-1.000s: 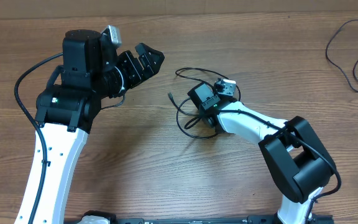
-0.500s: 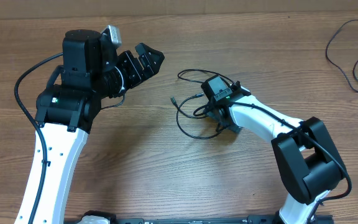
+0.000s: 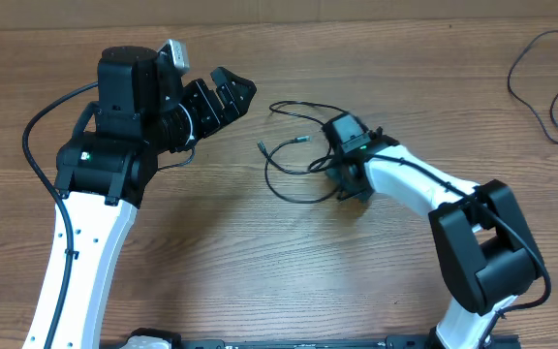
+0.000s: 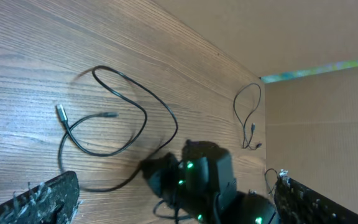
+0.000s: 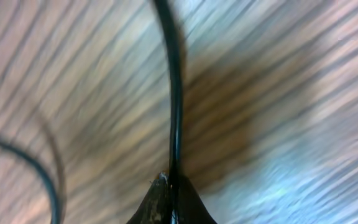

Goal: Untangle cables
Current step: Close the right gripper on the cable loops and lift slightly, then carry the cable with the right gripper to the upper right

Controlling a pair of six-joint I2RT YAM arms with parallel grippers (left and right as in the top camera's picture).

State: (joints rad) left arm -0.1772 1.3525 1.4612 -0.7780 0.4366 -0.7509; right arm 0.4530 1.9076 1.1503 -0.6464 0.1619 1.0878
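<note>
The cables [image 3: 294, 167] lie in loose black loops mid-table, with one silvery plug tip [image 3: 260, 147] pointing left and another right; how many cords are in the loops I cannot tell. My right gripper [image 3: 345, 180] stands at their right edge, pointing down. In the right wrist view its fingertips [image 5: 160, 194] are pinched together on one thin black cable [image 5: 174, 93] that runs straight up from them. My left gripper [image 3: 232, 97] hangs open to the upper left, apart from the loops. In the left wrist view the cables [image 4: 114, 118] lie ahead of my open left gripper [image 4: 178, 202], whose fingers [image 4: 42, 199] hold nothing.
Another thin black cord [image 3: 548, 85] lies loose at the far right back of the wooden table [image 3: 260, 252]; the left wrist view shows the same cord [image 4: 248, 118] near a cardboard wall [image 4: 316, 130]. The right arm [image 3: 424, 189] stretches from the front right.
My right gripper has shut on a cable and turned. The bundle has been drawn out into wider, flatter loops. The left arm has not moved.
</note>
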